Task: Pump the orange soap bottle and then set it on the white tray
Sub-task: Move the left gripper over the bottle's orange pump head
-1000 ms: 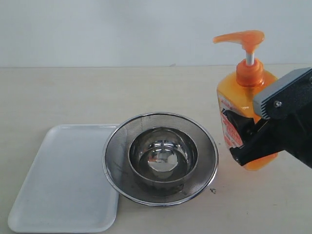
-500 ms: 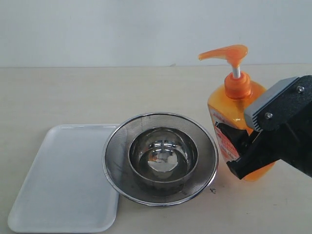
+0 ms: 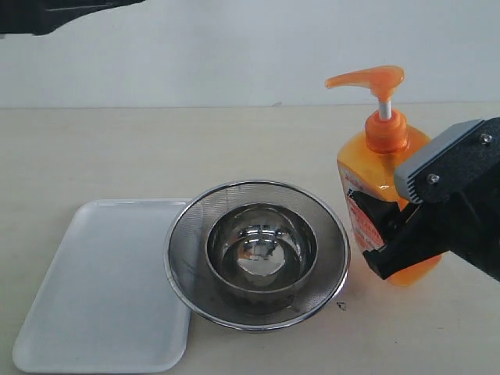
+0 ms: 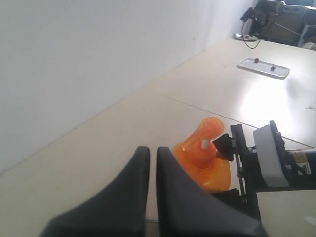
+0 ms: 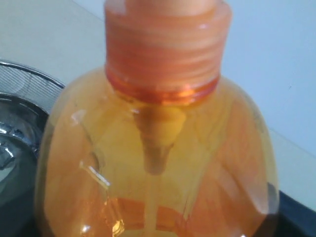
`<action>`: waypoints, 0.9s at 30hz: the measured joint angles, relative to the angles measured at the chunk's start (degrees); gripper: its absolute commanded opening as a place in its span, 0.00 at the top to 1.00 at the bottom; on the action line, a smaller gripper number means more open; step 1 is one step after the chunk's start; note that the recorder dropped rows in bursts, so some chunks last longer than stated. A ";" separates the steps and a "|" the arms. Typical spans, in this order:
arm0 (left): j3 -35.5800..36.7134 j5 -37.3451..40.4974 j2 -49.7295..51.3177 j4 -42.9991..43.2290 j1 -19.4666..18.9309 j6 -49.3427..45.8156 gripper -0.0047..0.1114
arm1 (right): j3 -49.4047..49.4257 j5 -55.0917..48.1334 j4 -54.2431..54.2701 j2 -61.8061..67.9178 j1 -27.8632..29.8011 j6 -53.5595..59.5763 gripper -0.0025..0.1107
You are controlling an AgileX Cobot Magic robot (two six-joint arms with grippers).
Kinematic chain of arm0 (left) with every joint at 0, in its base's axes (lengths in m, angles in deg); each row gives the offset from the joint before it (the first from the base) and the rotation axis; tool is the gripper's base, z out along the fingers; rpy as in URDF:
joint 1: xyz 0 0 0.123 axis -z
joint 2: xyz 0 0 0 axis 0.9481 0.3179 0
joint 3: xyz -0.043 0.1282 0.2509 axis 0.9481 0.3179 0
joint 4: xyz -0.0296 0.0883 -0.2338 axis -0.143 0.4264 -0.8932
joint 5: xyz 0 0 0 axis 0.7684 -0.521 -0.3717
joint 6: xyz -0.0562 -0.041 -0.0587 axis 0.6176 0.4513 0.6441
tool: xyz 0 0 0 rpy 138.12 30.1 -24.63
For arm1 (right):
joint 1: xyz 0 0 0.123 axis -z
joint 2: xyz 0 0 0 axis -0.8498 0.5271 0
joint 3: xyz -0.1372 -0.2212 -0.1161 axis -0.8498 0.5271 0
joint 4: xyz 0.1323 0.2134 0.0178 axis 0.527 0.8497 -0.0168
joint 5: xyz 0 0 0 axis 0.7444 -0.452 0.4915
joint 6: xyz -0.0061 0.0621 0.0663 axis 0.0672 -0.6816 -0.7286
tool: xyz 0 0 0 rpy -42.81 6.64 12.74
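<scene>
Left gripper (image 4: 152,151) fingers (image 4: 173,173), close together, are held level, well away from the orange soap bottle (image 4: 201,160).

- Looks like a robot test lab: a plain pale wall (image 3: 234,47) stands behind a long beige tabletop (image 3: 117,148)
- A few household props are set out: a white tray (image 3: 101,289), a steel strainer bowl (image 3: 186,250) and an orange soap bottle (image 3: 383,172)
- In the left wrist view, the tabletop's far end carries a second small tray (image 4: 263,67), with loose cables (image 4: 251,40) and dark equipment (image 4: 276,12) beyond
</scene>
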 measured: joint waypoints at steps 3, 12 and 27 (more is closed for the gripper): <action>-2.15 -6.06 3.21 0.00 6.49 -1.48 0.92 | 0.00 2.67 0.00 2.95 0.00 0.00 0.98; -7.75 -22.13 13.43 4.80 20.56 -5.93 0.92 | 0.00 7.85 0.00 7.76 0.00 -0.84 0.98; -19.44 -15.88 25.65 7.09 26.04 -3.54 0.92 | 0.00 7.37 -2.06 7.76 0.00 -1.93 0.98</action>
